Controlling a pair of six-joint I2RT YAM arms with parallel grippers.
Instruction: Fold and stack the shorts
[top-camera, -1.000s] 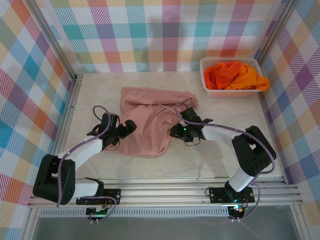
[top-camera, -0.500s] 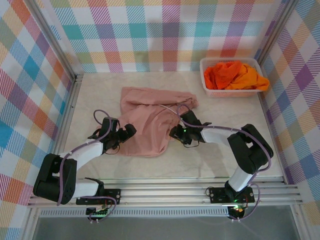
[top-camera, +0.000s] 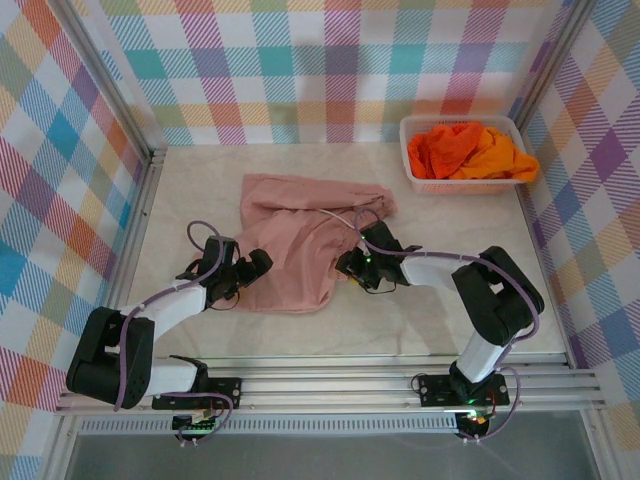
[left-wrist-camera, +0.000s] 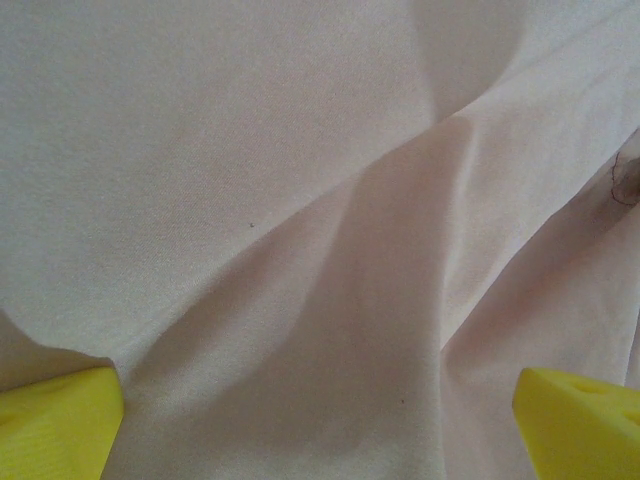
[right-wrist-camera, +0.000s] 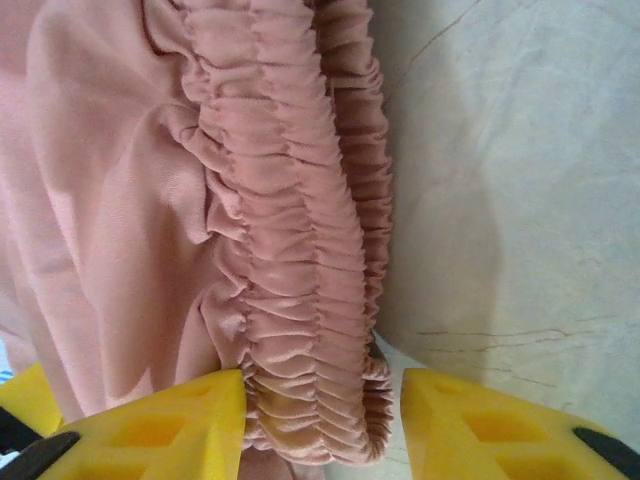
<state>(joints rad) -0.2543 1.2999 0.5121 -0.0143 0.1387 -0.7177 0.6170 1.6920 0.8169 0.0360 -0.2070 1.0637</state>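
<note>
1. The pink shorts (top-camera: 300, 245) lie spread and rumpled on the table (top-camera: 420, 320), near its middle, between the two arms.
2. The orange shorts (top-camera: 447, 148) and the yellow-orange shorts (top-camera: 503, 157) lie bunched together in the basket (top-camera: 462, 185) at the far right corner, well apart from the pink shorts. The orange pair is on the left and the yellow-orange pair on the right.
3. The left gripper (top-camera: 255, 268) sits at the near left edge of the pink shorts. In the left wrist view its fingers (left-wrist-camera: 55, 420) stand wide apart, with smooth pink cloth lying in soft folds between and beyond them. Nothing is gripped.
4. The right gripper (top-camera: 347, 265) is at the right edge of the pink shorts. In the right wrist view the gathered waistband (right-wrist-camera: 300, 200) runs down between the two fingers (right-wrist-camera: 150, 430).
5. The right fingers are partly closed around the waistband. They do not pinch it yet.
6. No shorts are folded or stacked.
</note>
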